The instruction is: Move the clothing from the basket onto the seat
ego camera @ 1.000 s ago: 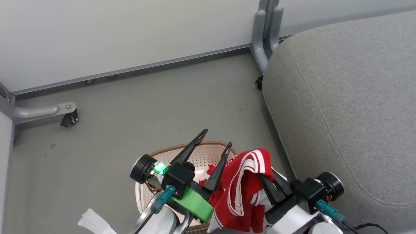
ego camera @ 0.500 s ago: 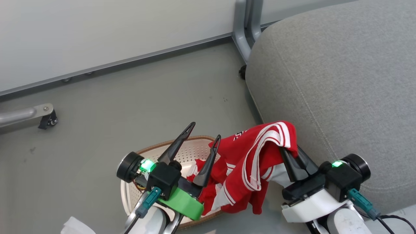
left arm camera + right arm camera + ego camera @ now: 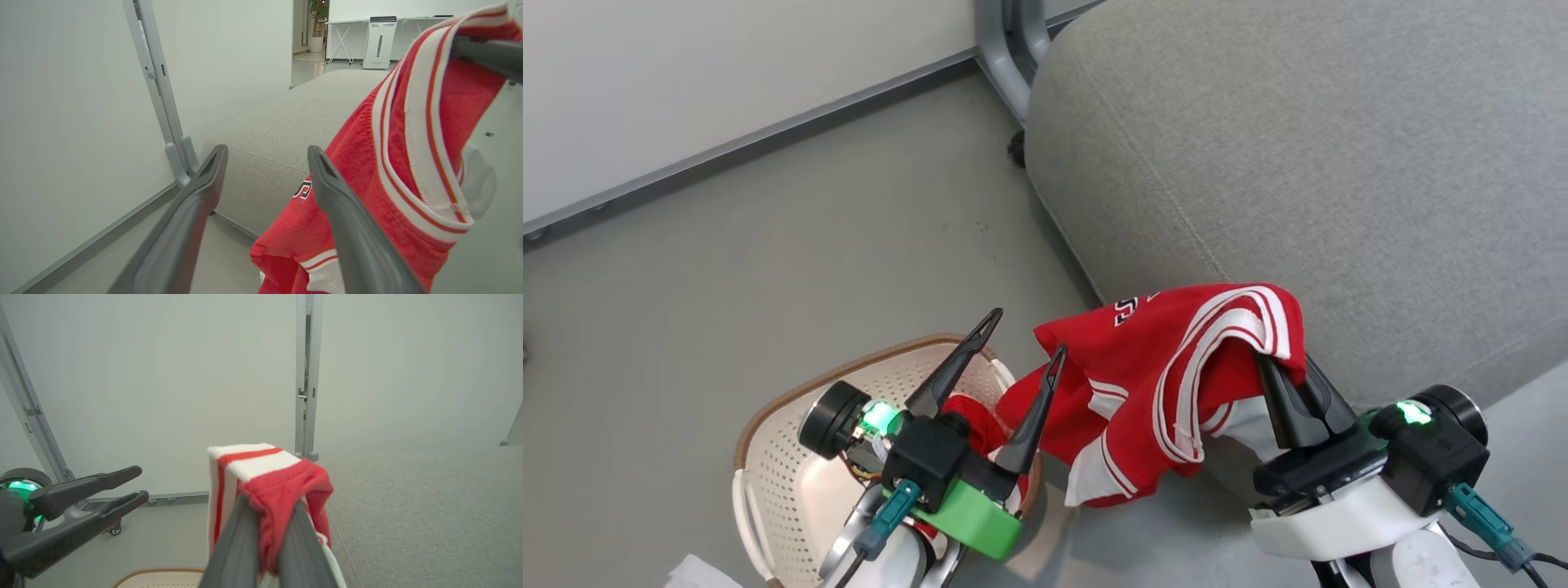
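- The left gripper [image 3: 1029, 331] hangs over the basket [image 3: 768, 490] with its fingers spread and nothing between them.
- The basket stands on the floor [image 3: 768, 245]. A second red piece [image 3: 968, 408] lies bunched inside it, largely hidden behind the left gripper.
- That piece looks soft and limp. A pinch from above on a raised fold or a thick trimmed edge would likely suit it best, kept clear of the perforated wall.
- The right gripper [image 3: 1290, 392] is clamped on a fold of the red garment [image 3: 1152, 359], right at its white-striped band. The right wrist view shows cloth squeezed between the two fingers.
- The garment is in the air between the basket and the seat [image 3: 1298, 163], draping from that one hold. Its lettered part spreads leftward and its white-panelled lower edge hangs lowest.
- It appears light, floppy and not fragile. The doubled striped band is probably the firmest place to grip, and the knit should not slide easily.
- Held at a single point it will swing and trail, so the low edge could drag on the seat's front.
- Whether the cloth touches the seat yet cannot be told.
- The broad grey seat lies beyond it, with a pale panel wall [image 3: 686, 82] farthest off.
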Robot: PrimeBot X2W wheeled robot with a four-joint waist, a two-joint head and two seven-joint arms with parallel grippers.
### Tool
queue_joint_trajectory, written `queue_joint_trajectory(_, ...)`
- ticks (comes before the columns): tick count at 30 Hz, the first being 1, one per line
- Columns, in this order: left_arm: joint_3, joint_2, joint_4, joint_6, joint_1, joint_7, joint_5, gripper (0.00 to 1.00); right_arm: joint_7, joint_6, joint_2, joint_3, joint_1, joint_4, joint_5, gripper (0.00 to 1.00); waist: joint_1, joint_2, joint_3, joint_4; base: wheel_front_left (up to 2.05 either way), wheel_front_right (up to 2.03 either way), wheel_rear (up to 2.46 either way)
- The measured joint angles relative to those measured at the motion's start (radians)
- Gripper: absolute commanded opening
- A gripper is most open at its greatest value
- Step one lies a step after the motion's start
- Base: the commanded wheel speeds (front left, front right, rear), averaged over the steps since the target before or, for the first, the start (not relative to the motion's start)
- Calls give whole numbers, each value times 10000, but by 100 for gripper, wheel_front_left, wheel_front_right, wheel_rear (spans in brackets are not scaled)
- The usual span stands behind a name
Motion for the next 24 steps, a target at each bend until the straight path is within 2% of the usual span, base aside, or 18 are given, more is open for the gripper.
queue_joint_trajectory(9,-56,140,186,104,-292,0,337,100,0,0,40,-190,60,-466,-4,0,0,0,495,-1126,0,0,0)
queue_joint_trajectory(15,-79,167,268,219,-550,0,527,100,0,0,52,-345,-254,-878,67,0,0,0,955,-1517,0,0,0)
queue_joint_trajectory(20,-134,249,196,169,-754,0,462,100,0,0,12,-790,-1479,-1287,50,0,0,0,1400,-1636,0,0,0)
queue_joint_trajectory(24,-290,477,159,84,-1106,0,458,100,0,0,-297,-1457,-3286,-1406,84,0,0,0,1845,-1620,0,0,0)
